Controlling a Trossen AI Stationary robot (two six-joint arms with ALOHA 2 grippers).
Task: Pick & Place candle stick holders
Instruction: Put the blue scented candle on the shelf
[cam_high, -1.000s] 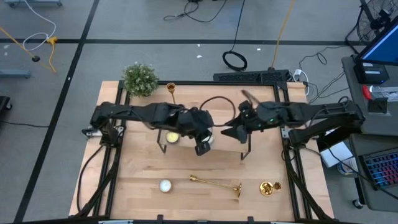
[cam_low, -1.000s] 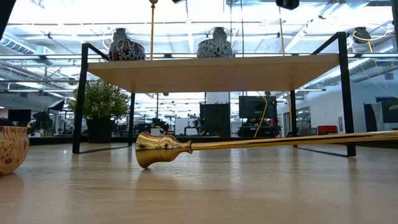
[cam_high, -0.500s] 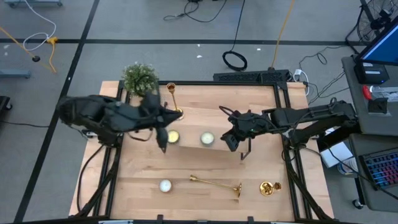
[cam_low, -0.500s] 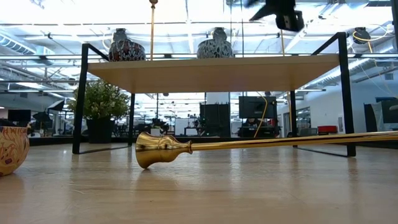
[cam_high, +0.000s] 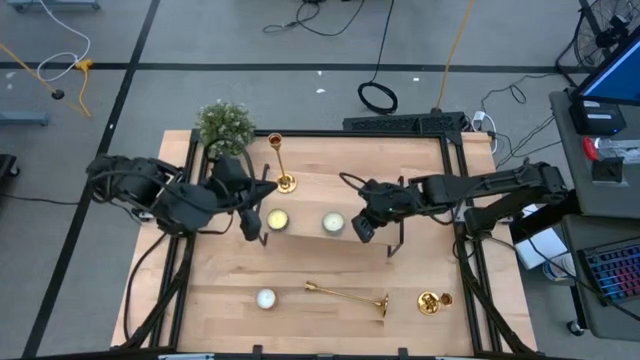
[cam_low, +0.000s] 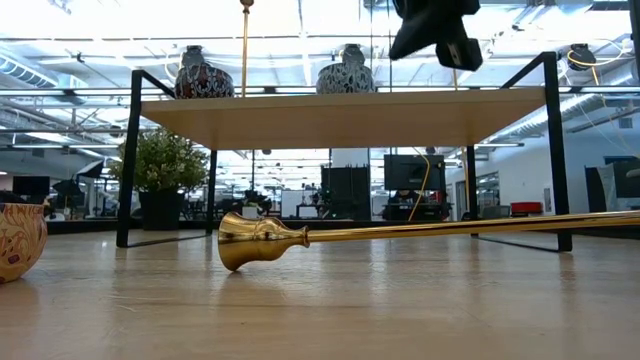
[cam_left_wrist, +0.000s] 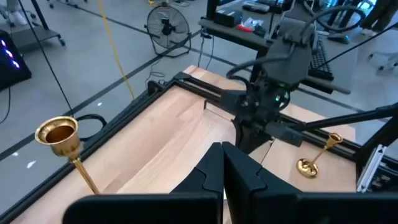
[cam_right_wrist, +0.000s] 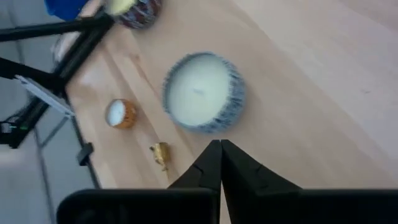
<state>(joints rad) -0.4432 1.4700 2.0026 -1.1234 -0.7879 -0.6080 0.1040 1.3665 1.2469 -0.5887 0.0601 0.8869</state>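
Gold, lying flat near the table's (cam_high: 210, 300) 6 o'clock edge: one candle stick holder (cam_high: 348, 293), long axis running 9-to-3, small cup toward 9 o'clock, flared base toward 3. In the low view (cam_low: 400, 230), stem cut off at the frame edge, base out of sight. Second candle stick holder (cam_high: 279, 160) upright on the wooden shelf (cam_high: 310, 200) toward 11 o'clock, stem vertical. Third candle stick holder (cam_left_wrist: 317, 155) upright in the left wrist view, not masked by the right arm. Left gripper (cam_high: 252, 228) over the shelf's 9 o'clock end, fingers pressed together, holding nothing. Right gripper (cam_high: 362, 228) over the shelf toward 3 o'clock, fingers together too, empty, just beside a blue-rimmed candle (cam_right_wrist: 203, 91).
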